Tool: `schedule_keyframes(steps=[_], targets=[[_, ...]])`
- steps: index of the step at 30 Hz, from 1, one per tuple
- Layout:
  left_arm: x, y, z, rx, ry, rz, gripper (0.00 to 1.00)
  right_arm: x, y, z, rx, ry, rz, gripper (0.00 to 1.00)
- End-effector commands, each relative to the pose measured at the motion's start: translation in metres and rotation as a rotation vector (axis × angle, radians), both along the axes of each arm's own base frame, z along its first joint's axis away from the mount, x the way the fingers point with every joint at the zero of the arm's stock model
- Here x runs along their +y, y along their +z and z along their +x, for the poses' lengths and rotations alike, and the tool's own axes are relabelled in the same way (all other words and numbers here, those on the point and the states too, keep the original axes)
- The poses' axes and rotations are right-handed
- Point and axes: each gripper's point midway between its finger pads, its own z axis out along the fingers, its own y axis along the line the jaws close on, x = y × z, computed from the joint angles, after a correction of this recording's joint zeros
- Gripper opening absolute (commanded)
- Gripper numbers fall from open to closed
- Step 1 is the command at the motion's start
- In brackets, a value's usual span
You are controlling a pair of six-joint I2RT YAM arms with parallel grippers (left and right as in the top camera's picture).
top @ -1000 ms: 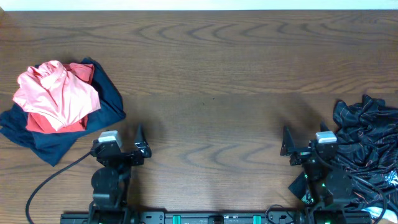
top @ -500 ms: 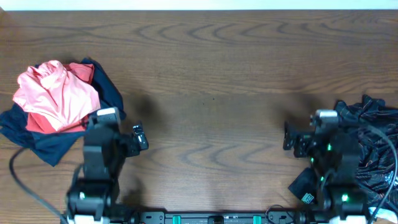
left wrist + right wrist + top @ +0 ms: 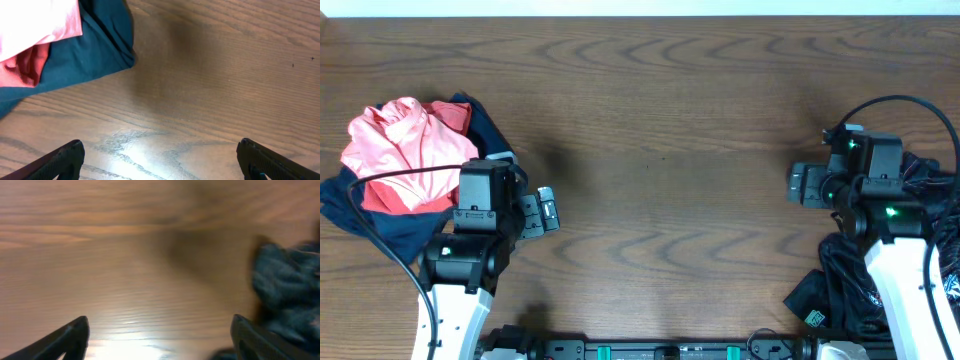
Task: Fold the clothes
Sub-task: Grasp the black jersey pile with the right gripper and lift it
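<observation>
The black patterned jersey (image 3: pixel 942 200) lies crumpled at the table's right edge, partly hidden under my right arm. It shows blurred at the right of the right wrist view (image 3: pixel 285 290). My right gripper (image 3: pixel 805 185) is open and empty over bare wood just left of the jersey; both fingertips show wide apart in the right wrist view (image 3: pixel 160 327). My left gripper (image 3: pixel 545 210) is open and empty over bare wood on the left side, far from the jersey, with its fingertips wide apart in the left wrist view (image 3: pixel 160 150).
A pile of salmon-pink (image 3: pixel 410 150), red and navy blue (image 3: pixel 495 150) garments lies at the table's left, just left of my left gripper. The navy edge (image 3: pixel 85 50) and pink cloth (image 3: pixel 35 20) show in the left wrist view. Cables trail from both arms.
Both arms have turned over the table. The right gripper moved farther back beside the jersey. The left stayed beside the pile.
</observation>
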Motion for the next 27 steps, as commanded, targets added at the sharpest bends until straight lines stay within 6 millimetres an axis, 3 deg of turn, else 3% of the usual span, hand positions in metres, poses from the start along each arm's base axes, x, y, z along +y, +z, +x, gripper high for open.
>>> schedule_keyframes(steps=[1,4,13,16,20,24,27], targets=[[0.001,0.006,0.002,-0.012,-0.007,0.003,0.98,-0.072,-0.005,-0.009,0.046,-0.343,-0.207,0.88],[0.001,0.006,0.002,-0.012,-0.007,0.004,0.98,-0.098,-0.025,-0.020,0.123,-0.482,-0.224,0.86],[0.001,0.006,0.002,-0.012,-0.007,0.004,0.98,-0.129,-0.098,-0.038,0.347,-0.635,-0.165,0.84],[0.001,0.006,0.002,-0.012,-0.007,0.004,0.98,-0.135,-0.112,-0.035,0.360,-0.653,-0.160,0.68],[0.001,0.006,0.002,-0.012,-0.007,0.004,0.98,-0.137,-0.125,-0.027,0.357,-0.651,-0.153,0.38],[0.001,0.006,0.002,-0.013,-0.007,0.004,0.98,-0.132,-0.133,-0.012,0.319,-0.631,-0.096,0.01],[0.001,0.006,0.003,-0.016,-0.007,0.003,0.98,-0.122,-0.132,0.012,0.238,-0.592,-0.006,0.01]])
